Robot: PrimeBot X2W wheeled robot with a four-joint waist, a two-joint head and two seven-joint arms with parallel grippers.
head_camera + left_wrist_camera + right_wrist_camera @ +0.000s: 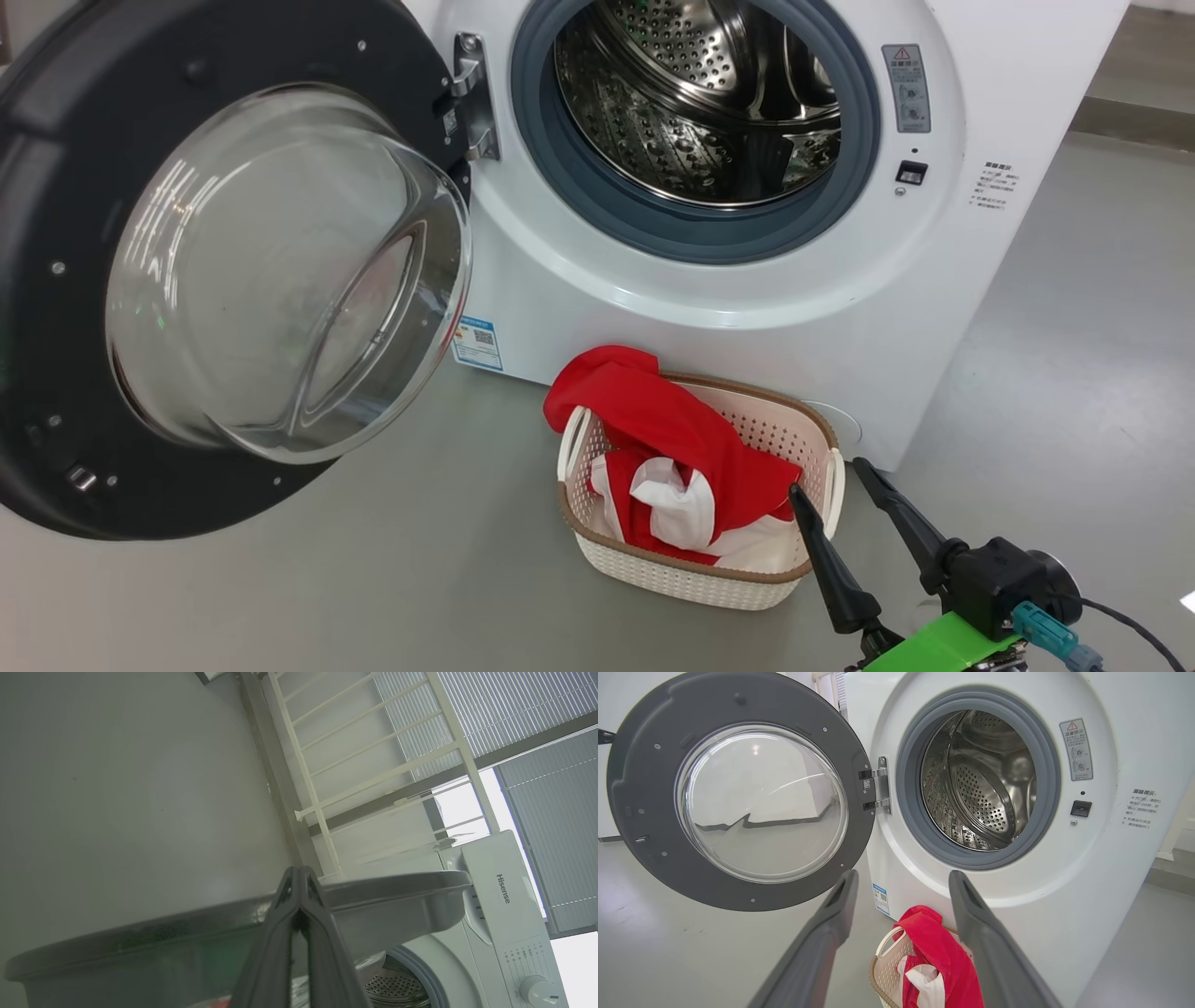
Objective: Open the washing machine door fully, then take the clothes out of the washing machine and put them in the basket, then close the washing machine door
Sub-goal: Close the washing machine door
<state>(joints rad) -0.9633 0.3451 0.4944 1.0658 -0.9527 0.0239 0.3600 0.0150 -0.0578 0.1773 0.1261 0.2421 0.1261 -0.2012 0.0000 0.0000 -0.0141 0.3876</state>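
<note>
Both grippers are empty, and the clothes [691,439] lie in the basket [681,574].

The washing machine door [280,271] stands wide open at the left of the washing machine [747,308], and the steel drum [695,103] shows its perforated wall. The basket stands on the grey floor [373,579] just in front of the machine, with one red fold hanging over its far rim. The right gripper [826,477] hovers just beside the basket's right handle, its two fingers spread wide with nothing between them. The left gripper [297,877] has its fingers pressed together at the door's outer rim; if they touch it, I cannot tell.
</note>
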